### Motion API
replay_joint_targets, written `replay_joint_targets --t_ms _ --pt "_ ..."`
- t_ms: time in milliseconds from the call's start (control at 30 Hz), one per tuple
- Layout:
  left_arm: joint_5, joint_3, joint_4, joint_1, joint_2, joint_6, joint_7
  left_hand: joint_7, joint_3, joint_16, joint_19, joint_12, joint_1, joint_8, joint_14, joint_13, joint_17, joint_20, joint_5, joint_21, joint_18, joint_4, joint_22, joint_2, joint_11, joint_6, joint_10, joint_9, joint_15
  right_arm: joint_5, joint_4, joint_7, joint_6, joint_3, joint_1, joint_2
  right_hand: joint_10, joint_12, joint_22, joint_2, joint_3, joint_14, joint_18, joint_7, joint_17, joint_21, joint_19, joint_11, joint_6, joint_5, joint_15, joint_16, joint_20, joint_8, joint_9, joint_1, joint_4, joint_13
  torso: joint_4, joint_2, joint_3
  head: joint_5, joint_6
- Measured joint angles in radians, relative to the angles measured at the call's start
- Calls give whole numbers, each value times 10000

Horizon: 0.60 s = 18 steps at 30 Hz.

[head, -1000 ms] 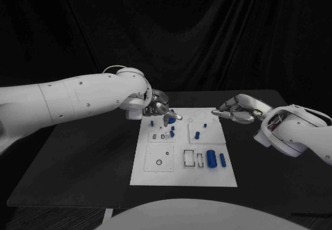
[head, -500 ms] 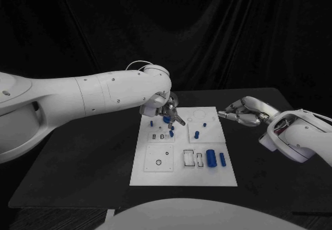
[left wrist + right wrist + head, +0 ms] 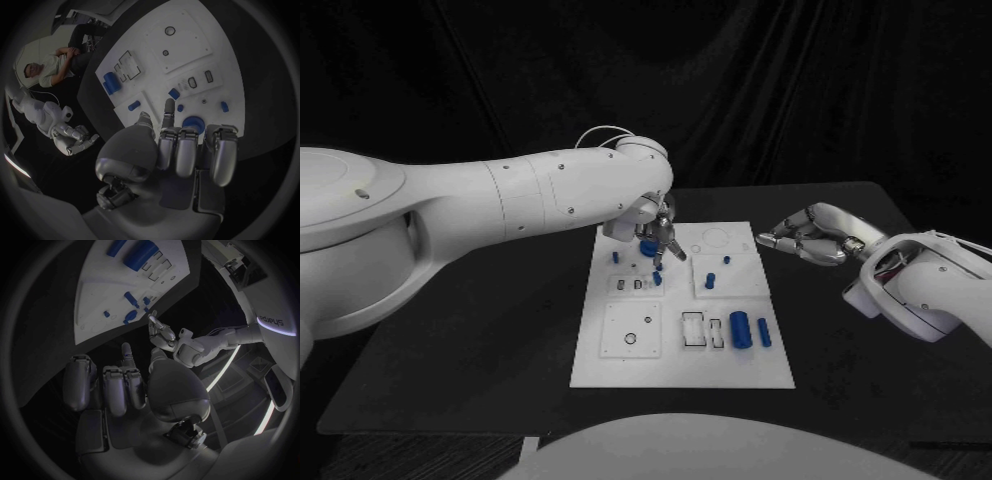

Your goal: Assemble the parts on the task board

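Note:
The white task board lies mid-table, also visible in the left wrist view and the right wrist view. Small blue parts stand in its far half, and two longer blue cylinders lie at its near right. My left hand hovers over the board's far left corner with most fingers curled and one finger stretched toward the board. A round blue part sits just below its fingertips; nothing is held. My right hand hangs curled and empty just off the board's right edge.
The black table runs wide on both sides of the board. My bulky left arm crosses above the table's left half. The board's near left panel has small holes, and rectangular slots lie beside the long cylinders.
My left arm has swung further right, bringing its hand a little further over the board's far left corner. My right hand has drifted slightly right. The parts have not moved.

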Motion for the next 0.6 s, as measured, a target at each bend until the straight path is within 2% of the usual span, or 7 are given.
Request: replay_joint_targets --t_ms 333,500,600 --pt "-124 -2 -60 -118 -31 -74 -60 -134 97 0 0 -2 -131 -40 3 -12 -1 -72 -77 0 2 46 -1 -131 -75 355 1 121 -69 5 -8 -10 3 0 -11 -30 0 0 -1 0 -27 0 0 -1 0 -38 -24 0 1 75 0 0 24 0 0 0 -27 0 8 -52 -24 -22 -1" --pt "-165 -1 -97 -156 -125 -126 -76 -136 170 0 -1 -9 -284 -89 4 -35 -2 -142 -192 -40 3 119 -1 -191 -108 459 -30 198 -140 7 -47 -17 4 2 -22 -23 -37 0 -2 4 -27 0 0 0 0 -82 -24 37 0 122 0 0 24 0 -9 74 -27 0 4 -72 -23 37 -1" --pt "-182 1 -118 -227 -156 -177 -82 -137 192 0 -1 -9 -305 -131 4 -27 -2 -142 -192 -40 2 141 -2 -194 -109 459 -30 211 -140 8 -65 -21 5 2 -40 -17 -37 0 -2 4 -54 0 0 -1 0 -82 -24 37 0 121 0 0 24 0 -9 74 0 0 4 -72 -24 48 -1"
